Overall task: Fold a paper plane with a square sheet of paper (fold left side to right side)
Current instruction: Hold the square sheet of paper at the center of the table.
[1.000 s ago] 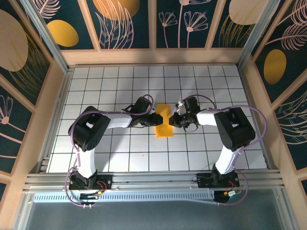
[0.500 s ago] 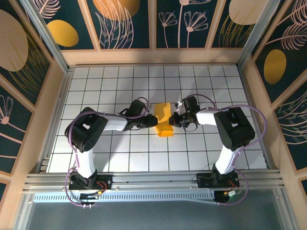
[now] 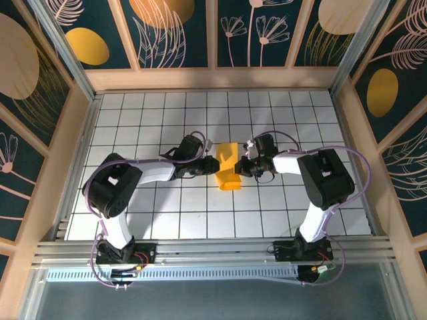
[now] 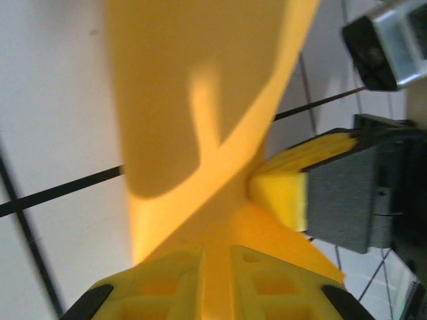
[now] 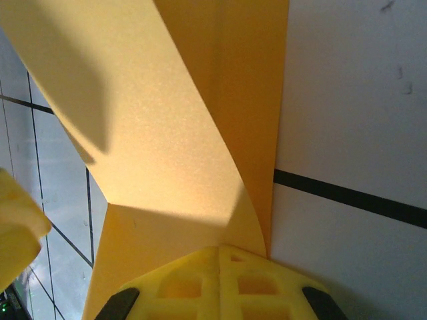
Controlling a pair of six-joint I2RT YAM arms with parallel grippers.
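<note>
From above, where the left gripper [image 3: 212,165] and right gripper [image 3: 244,167] meet the square sheet of paper [image 3: 229,180] is too small to make out. In both wrist views the sheet runs off the top edge, the yellow jaws off the bottom; whether the left jaws pinch it cannot be told. The opposite gripper is blurred in each.
</note>
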